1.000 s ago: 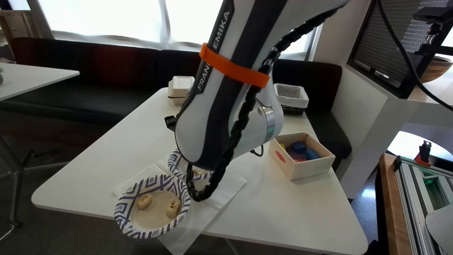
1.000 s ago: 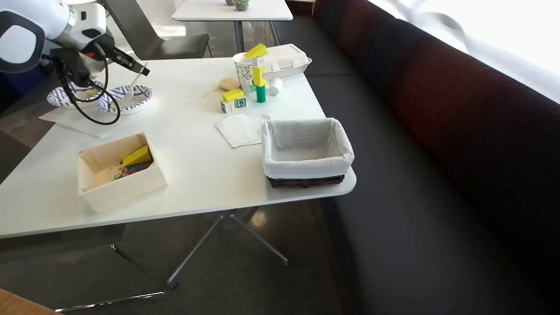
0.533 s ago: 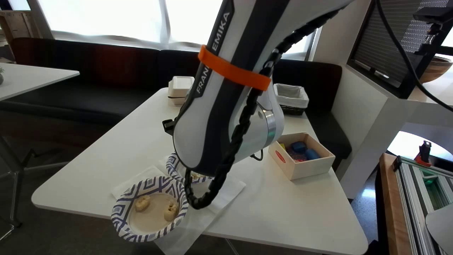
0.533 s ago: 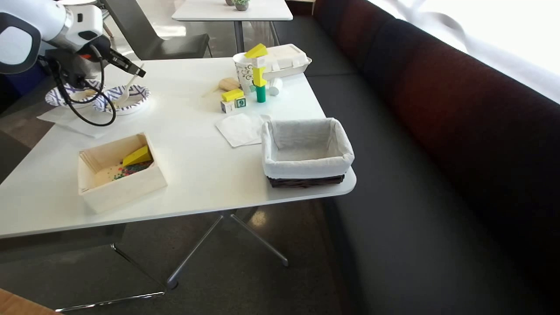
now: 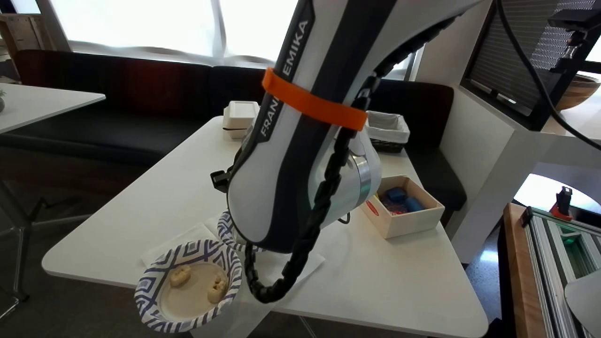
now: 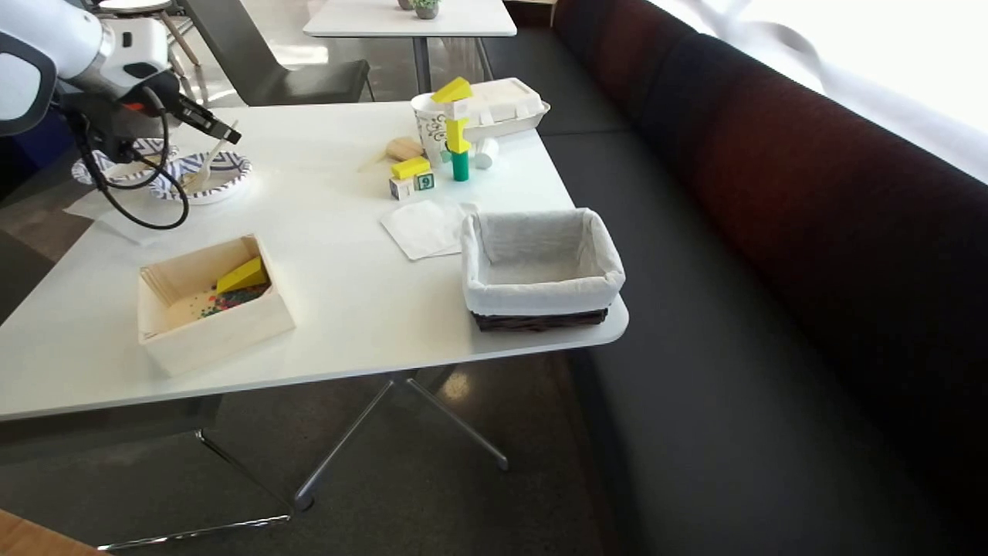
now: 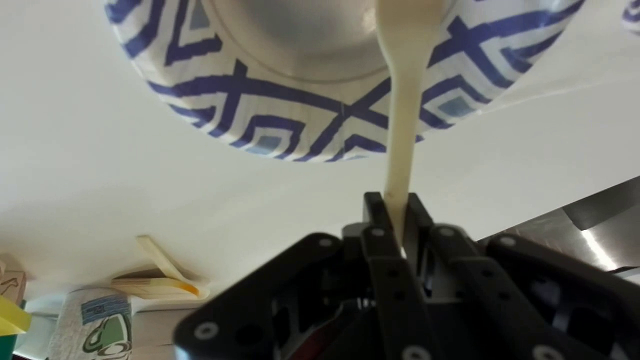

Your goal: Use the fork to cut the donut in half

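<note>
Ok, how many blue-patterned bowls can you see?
2. One bowl is under the fork, partly hidden by the arm in an exterior view; the other bowl is beside it. The arm could hide more.

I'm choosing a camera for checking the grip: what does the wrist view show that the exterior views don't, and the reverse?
Only the wrist view: how the pincer clamps the fork from both sides.
Only the exterior views: the wooden box and lined basket, in both exterior views; two pale donut-like pieces, in an exterior view.
Shared: the white table, a patterned bowl and, in an exterior view, the fork.
</note>
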You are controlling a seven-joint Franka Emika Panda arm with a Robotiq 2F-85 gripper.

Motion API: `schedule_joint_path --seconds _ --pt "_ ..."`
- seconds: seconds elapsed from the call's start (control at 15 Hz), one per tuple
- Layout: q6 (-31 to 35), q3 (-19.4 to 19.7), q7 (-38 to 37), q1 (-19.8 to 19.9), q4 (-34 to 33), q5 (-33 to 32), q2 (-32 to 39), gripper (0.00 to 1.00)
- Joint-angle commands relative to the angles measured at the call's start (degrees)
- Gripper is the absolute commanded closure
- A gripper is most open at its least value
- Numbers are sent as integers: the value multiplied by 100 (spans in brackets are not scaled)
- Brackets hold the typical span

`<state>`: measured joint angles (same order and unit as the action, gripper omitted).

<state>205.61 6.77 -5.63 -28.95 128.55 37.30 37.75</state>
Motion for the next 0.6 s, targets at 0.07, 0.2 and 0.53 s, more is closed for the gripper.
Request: schedule_joint_path --seconds 0.07,0.2,0.53 --pt "-176 -197 -52 114 125 -86 -43 97" --pt "-186 -344 -62 285 139 -171 -69 97" --pt "-260 -566 -207 738 148 -384 -228 97"
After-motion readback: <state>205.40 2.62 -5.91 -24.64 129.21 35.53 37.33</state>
